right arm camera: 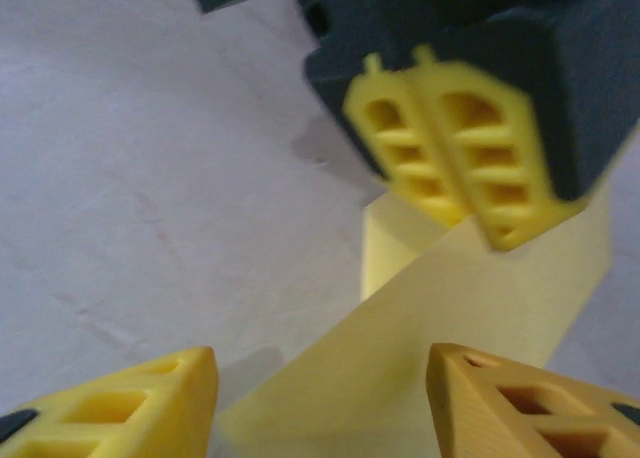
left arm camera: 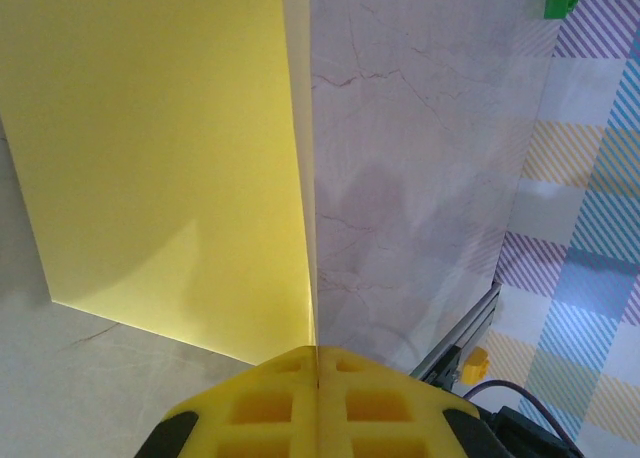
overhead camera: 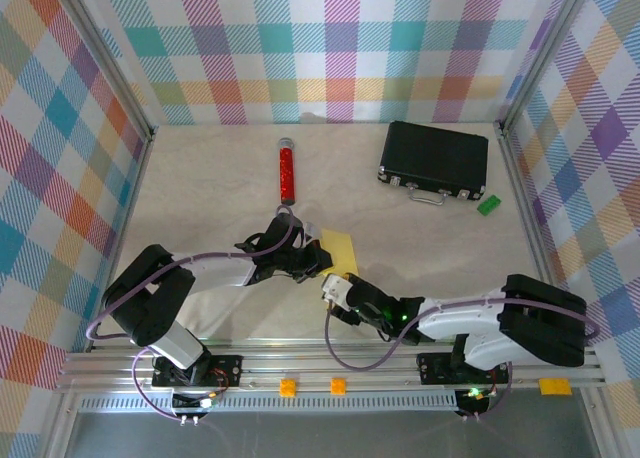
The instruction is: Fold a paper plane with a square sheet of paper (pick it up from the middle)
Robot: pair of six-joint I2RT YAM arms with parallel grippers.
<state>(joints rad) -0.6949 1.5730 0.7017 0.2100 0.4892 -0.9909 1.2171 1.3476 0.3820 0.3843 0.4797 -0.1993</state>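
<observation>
The square sheet of paper [overhead camera: 340, 248] is plain yellow and lies near the table's middle, partly folded, with one flap standing up. In the left wrist view the sheet [left arm camera: 150, 158] spreads to the left, and its raised edge runs straight into the seam of my left gripper [left arm camera: 317, 350], which is shut on it. The right wrist view has my left gripper [right arm camera: 450, 168] pinching the sheet [right arm camera: 440, 308] from above. My right gripper [right arm camera: 320, 363] is open, one finger on each side of the sheet's near part and neither touching it. The paper plane is out of view.
A red cylinder [overhead camera: 286, 173] lies at the back centre. At the back right sits a black case [overhead camera: 434, 160], with a small green block [overhead camera: 489, 204] beside it. Checked walls enclose the table, and an aluminium rail [overhead camera: 330, 363] runs along the near edge.
</observation>
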